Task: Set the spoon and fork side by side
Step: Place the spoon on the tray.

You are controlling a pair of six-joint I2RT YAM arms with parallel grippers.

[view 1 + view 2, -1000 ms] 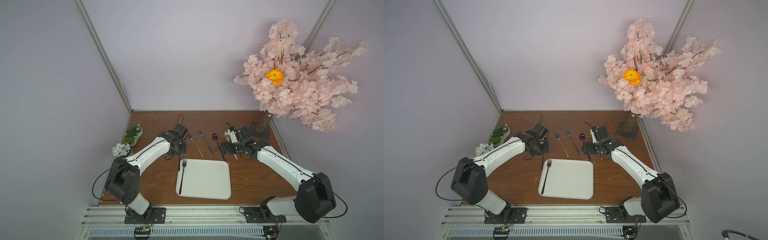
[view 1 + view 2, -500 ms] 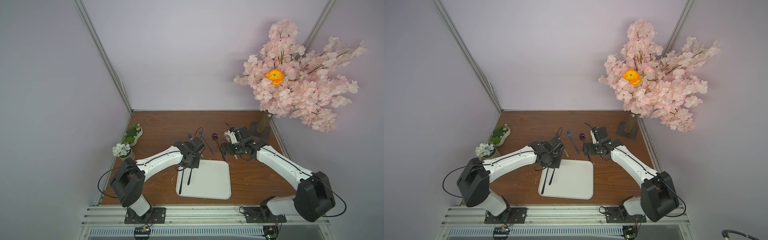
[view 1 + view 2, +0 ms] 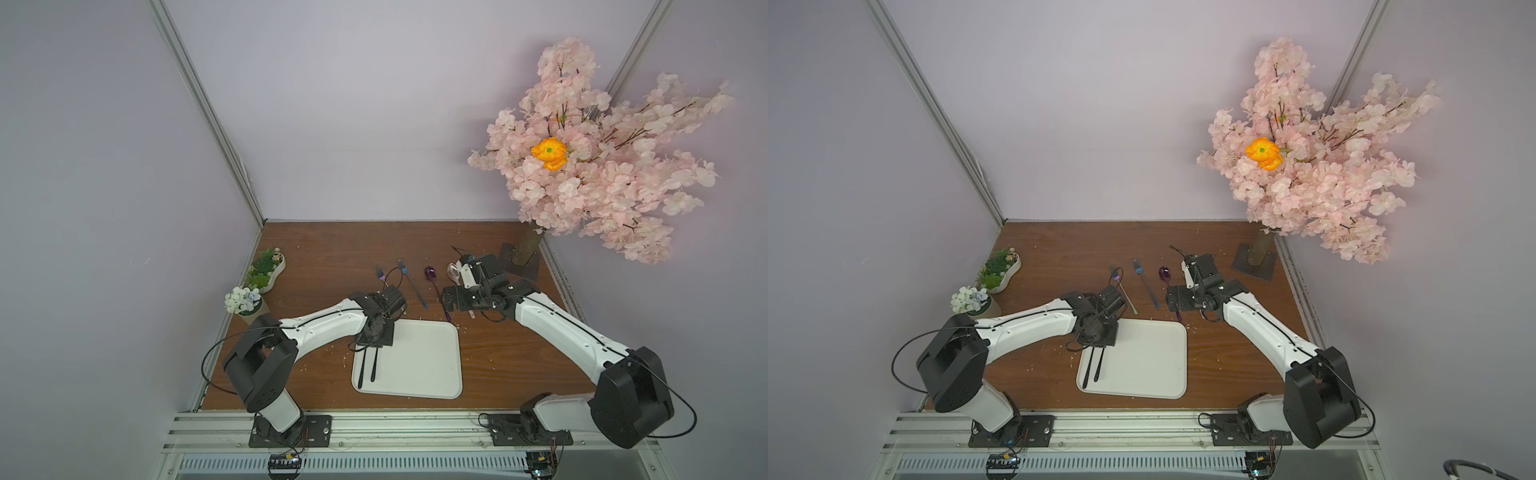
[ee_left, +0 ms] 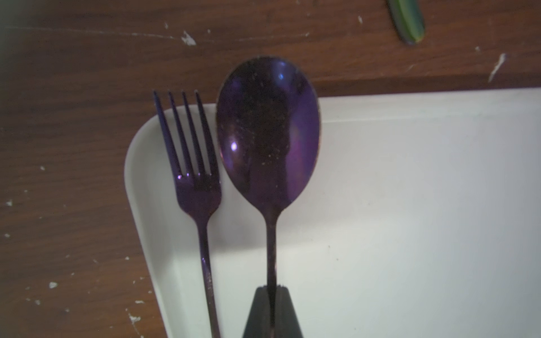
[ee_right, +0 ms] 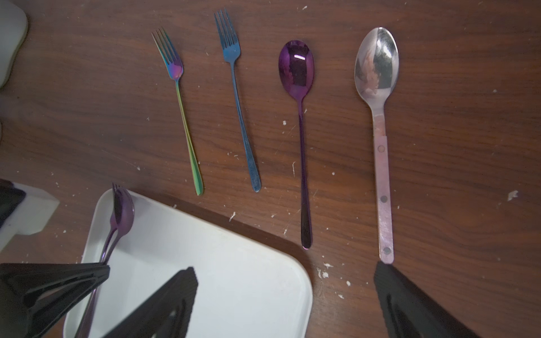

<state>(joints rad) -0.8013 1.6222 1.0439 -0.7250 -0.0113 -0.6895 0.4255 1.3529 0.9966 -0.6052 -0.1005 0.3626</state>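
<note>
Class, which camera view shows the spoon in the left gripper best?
Left wrist view: the spoon fills it, bowl to handle. Both top views show only its handle; the right wrist view shows it small, overlapping the fork.

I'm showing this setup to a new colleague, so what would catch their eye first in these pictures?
The big pink blossom tree with one orange flower rises from the table's far right corner. At the left edge of the white tray near the front, the left gripper is shut on a purple spoon beside a purple fork.

Top views high, frontal, down over the whole table [image 3: 324, 245]; wrist views close, the left over the tray's back left corner, the right over the table cutlery and the tray's back right corner.
</note>
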